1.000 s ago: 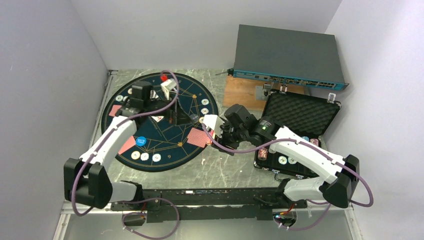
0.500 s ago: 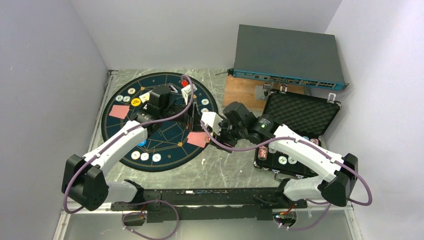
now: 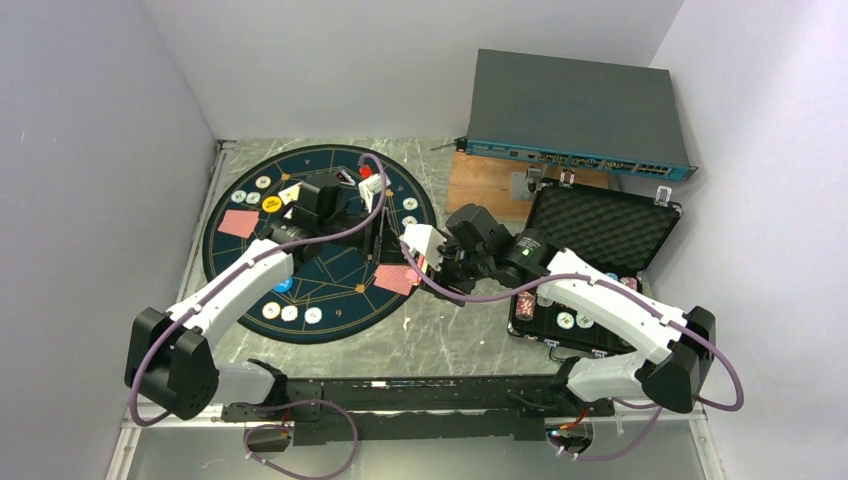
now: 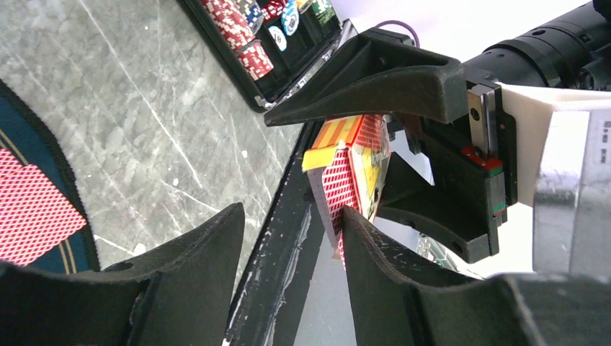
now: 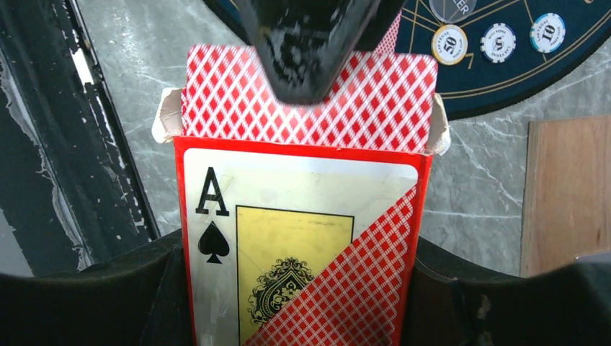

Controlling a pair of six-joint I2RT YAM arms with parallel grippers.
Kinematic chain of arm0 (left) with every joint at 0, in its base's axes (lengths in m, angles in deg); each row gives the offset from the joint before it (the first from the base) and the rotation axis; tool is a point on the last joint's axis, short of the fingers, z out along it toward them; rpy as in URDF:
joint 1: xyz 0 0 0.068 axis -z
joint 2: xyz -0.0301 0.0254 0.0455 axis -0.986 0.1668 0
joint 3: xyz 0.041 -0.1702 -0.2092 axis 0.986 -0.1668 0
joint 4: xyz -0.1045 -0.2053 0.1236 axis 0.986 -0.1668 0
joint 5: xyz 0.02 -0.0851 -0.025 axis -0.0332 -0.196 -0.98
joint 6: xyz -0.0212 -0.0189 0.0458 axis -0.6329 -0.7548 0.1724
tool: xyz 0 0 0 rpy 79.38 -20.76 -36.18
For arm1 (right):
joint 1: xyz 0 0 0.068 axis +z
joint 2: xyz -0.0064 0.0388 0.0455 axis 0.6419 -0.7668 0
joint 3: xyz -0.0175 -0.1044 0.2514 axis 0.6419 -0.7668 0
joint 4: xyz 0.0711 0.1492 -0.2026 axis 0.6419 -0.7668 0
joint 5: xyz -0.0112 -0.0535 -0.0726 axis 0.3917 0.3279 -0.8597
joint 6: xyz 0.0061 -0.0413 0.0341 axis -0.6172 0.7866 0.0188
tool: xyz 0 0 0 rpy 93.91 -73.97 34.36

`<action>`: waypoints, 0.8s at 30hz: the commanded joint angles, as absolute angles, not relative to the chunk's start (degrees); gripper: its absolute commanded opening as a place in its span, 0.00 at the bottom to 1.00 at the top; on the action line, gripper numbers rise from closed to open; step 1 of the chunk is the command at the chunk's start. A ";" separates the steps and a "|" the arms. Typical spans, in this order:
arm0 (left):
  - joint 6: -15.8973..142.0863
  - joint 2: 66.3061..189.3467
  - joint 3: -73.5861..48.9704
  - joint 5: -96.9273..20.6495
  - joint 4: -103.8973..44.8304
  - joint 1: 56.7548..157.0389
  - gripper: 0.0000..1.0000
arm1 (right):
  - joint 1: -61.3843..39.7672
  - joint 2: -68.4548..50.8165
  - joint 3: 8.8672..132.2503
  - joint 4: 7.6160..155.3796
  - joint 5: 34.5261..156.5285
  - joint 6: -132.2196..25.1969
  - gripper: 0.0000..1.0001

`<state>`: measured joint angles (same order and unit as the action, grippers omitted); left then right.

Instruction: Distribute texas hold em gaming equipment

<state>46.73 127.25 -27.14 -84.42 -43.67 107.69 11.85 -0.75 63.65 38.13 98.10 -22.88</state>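
My right gripper [image 3: 415, 256] is shut on a red card box [image 5: 302, 238] with an ace of spades on its front. Red-backed cards [image 5: 310, 108] stick out of its top. My left gripper [image 3: 385, 235] is open right at these cards [image 4: 353, 173]; a card edge lies between its fingers [image 4: 389, 274], close to one finger [image 5: 310, 43]. At least three red-backed cards [image 3: 238, 222] [image 3: 395, 278] lie on the navy mat [image 3: 330, 290]. Whitish chips [image 3: 290, 313] [image 3: 409, 205], a yellow disc [image 3: 271, 205] and a blue disc [image 3: 283, 285] sit near the mat's rim.
The open black foam-lined case [image 3: 590, 230] stands right of the arms with several chips [image 3: 570, 320] in its tray, also in the left wrist view [image 4: 238, 29]. A grey box [image 3: 575, 110] and a wooden board [image 3: 485, 180] are at the back right.
My left arm has swung right from the mat's middle to the cards in my right gripper. The red-backed card at the mat's left has come fully into view. My right arm has barely moved.
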 commanded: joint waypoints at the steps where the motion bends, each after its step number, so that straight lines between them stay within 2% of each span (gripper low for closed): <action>1: 50.48 125.44 -25.96 -83.80 -45.40 105.40 0.56 | 12.10 1.99 64.46 40.44 98.26 -23.14 0.00; 5: 54.43 121.88 -26.11 -83.35 -43.79 105.51 0.60 | 12.10 1.97 64.01 40.47 98.33 -23.10 0.00; 10: 51.56 121.97 -26.55 -85.02 -40.16 107.40 0.76 | 12.10 1.46 64.22 41.08 98.47 -22.98 0.00; 13: 50.13 124.57 -25.80 -83.33 -40.93 109.64 0.76 | 12.10 1.24 64.72 41.14 98.52 -23.05 0.00; 17: 48.58 127.19 -25.62 -81.96 -42.36 109.67 0.66 | 12.10 1.53 65.19 40.85 98.40 -23.31 0.00; 23: 47.12 124.19 -28.31 -85.08 -40.66 106.43 0.36 | 12.10 2.59 64.01 40.63 98.06 -23.50 0.00; 24: 47.11 123.69 -28.86 -85.80 -40.64 105.93 0.29 | 12.10 2.71 63.74 40.69 98.00 -23.49 0.00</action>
<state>47.84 126.24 -27.24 -84.95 -42.69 108.47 11.81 -0.25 63.30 37.60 96.88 -22.95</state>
